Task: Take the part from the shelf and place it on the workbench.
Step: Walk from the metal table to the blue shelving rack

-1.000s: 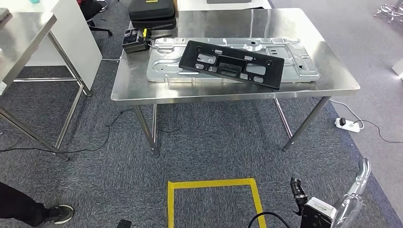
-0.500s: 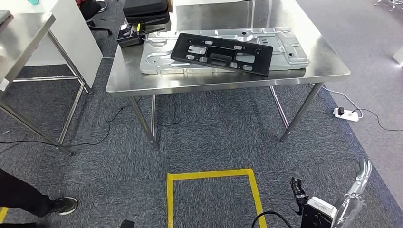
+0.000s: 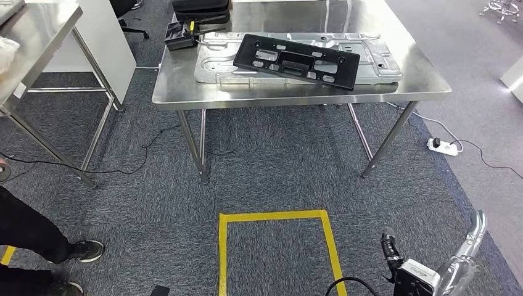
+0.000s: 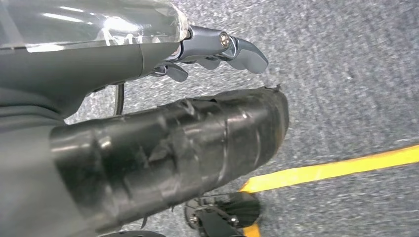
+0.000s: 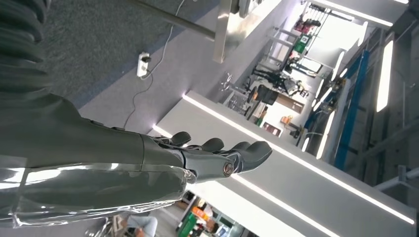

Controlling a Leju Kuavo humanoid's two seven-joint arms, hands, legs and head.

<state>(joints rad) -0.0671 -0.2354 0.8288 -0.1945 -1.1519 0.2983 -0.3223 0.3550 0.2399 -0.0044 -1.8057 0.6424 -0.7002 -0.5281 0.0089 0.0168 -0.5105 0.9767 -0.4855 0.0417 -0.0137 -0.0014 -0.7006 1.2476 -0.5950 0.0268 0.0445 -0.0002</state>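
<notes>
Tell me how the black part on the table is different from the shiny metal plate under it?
The black part is dark and matte; the metal plate is silver and shiny. The black part is narrower and lies tilted across the metal plate, which sits square on the workbench. The black part rests on top; the metal plate lies underneath. Both are flat, with holes and cut-outs.

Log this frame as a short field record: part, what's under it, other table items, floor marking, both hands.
part: black plastic panel, lying tilted across the metal sheet
under it: stamped metal sheet on the steel workbench
other items: black case, small black box
floor: yellow tape outline
left hand: holding nothing
right hand: fingers extended, holding nothing
</notes>
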